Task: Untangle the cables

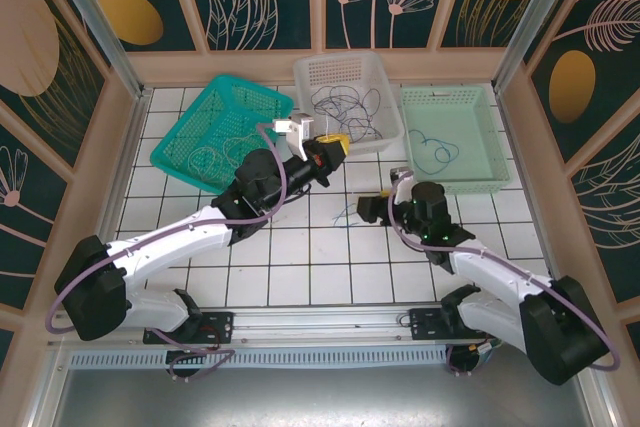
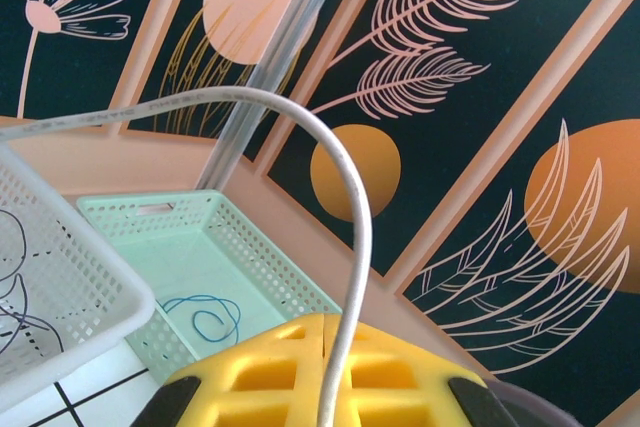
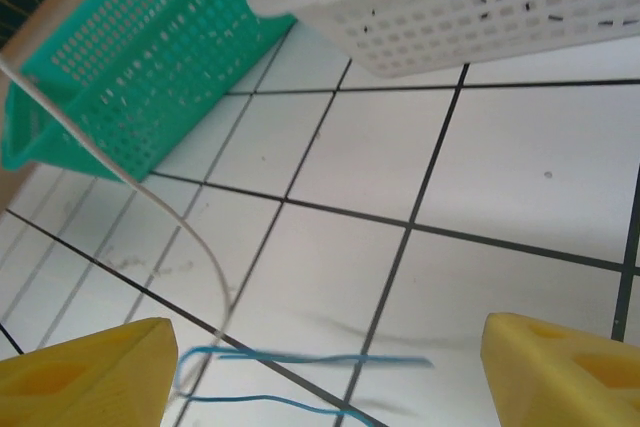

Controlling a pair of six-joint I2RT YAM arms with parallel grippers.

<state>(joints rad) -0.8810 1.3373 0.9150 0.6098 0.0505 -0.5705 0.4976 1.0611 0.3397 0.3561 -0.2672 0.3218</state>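
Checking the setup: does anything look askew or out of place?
The teal basket sits rotated relative to the tiles, unlike the white basket and mint basket. A blue cable lies loose on them, outside any basket.

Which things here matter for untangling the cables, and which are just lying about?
Job: pale cable in the shut left gripper; blue cable on the tiles by the open right gripper; dark cables in the white basket.
Lying about: green basket; mint basket.

Left arm reaches forward, left gripper (image 1: 333, 142) raised, jaws pinched on a pale cable (image 2: 357, 247); right arm bent, right gripper (image 1: 366, 210) low over the surface (image 3: 500, 197), jaws wide apart.
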